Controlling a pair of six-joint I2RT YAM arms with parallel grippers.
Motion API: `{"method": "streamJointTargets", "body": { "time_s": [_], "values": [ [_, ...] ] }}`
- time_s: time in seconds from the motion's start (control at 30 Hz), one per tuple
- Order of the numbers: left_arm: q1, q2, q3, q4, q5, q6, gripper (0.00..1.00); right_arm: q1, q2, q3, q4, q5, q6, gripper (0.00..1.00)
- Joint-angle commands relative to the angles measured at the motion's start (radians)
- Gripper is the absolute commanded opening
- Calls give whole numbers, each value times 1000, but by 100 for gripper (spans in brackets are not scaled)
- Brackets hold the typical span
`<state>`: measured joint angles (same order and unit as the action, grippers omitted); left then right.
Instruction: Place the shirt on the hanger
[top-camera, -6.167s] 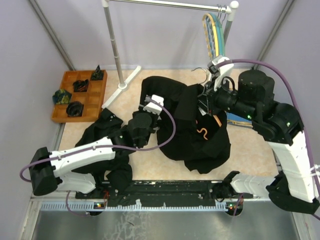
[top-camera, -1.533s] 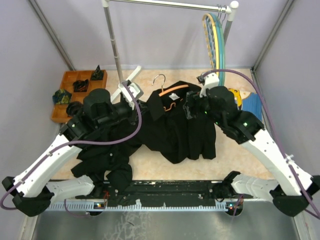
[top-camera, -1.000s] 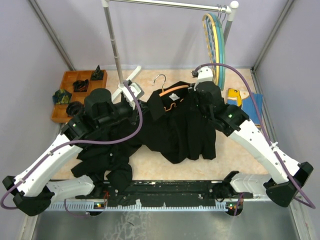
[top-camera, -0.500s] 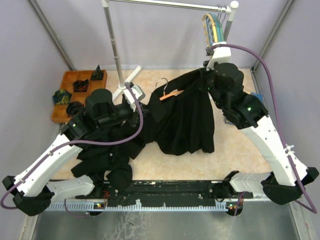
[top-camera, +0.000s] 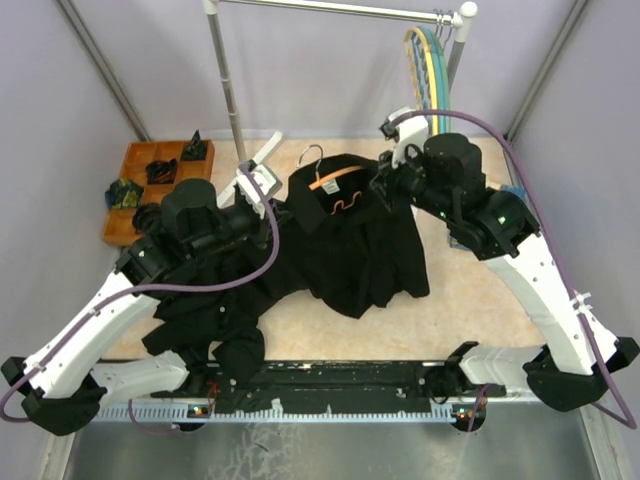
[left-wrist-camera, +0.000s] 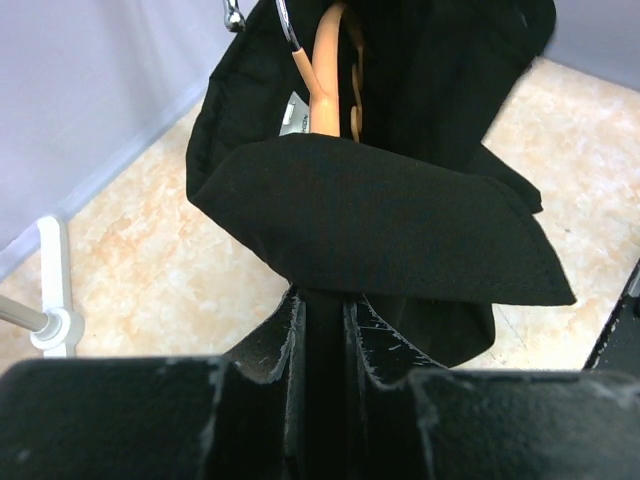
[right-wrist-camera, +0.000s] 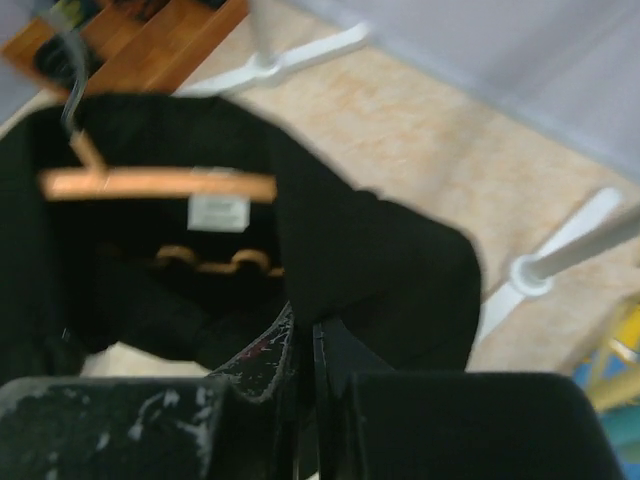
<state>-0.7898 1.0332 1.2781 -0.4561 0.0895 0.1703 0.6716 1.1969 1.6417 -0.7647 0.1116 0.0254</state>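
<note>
The shirt (top-camera: 355, 250) hangs above the middle of the table, toward the far edge, and the arms hold it at both shoulders. The hanger (top-camera: 335, 181) sits inside the collar. Its orange bar lies across the neck opening and its metal hook points to the far edge. The left gripper (left-wrist-camera: 322, 300) has its jaws narrow and pinches a fold of the shirt at the left shoulder. The right gripper (right-wrist-camera: 300, 330) has its jaws pressed together on the cloth of the right shoulder. A heap of other black clothes (top-camera: 200, 300) lies near the left edge, and a wooden tray (top-camera: 196, 170) stands in the far left corner.
</note>
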Motion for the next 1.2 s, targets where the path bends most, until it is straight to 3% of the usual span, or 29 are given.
{"method": "streamJointTargets", "body": {
  "time_s": [0.0,0.1,0.17,0.27,0.6,0.8,0.97,1.17],
  "values": [
    [0,-44,29,140,-37,-16,0,1,-67,-20,-51,-330,-26,15],
    [0,-63,11,167,-24,-12,0,0,-159,-41,47,-240,-3,39],
    [0,-73,-2,175,-12,-6,0,1,-218,-59,123,-118,-9,44],
    [0,-84,-17,175,27,5,0,1,-262,-78,184,-109,-66,46],
    [0,-81,-23,172,273,29,0,0,-220,-128,312,-605,-123,52],
    [0,-55,15,108,409,50,0,0,-201,-124,232,-755,-233,54],
    [0,-39,25,54,491,75,0,0,-188,-100,113,-805,-291,53],
    [0,-31,29,35,513,89,0,0,-190,-141,94,-711,-253,53]
  ]
}}
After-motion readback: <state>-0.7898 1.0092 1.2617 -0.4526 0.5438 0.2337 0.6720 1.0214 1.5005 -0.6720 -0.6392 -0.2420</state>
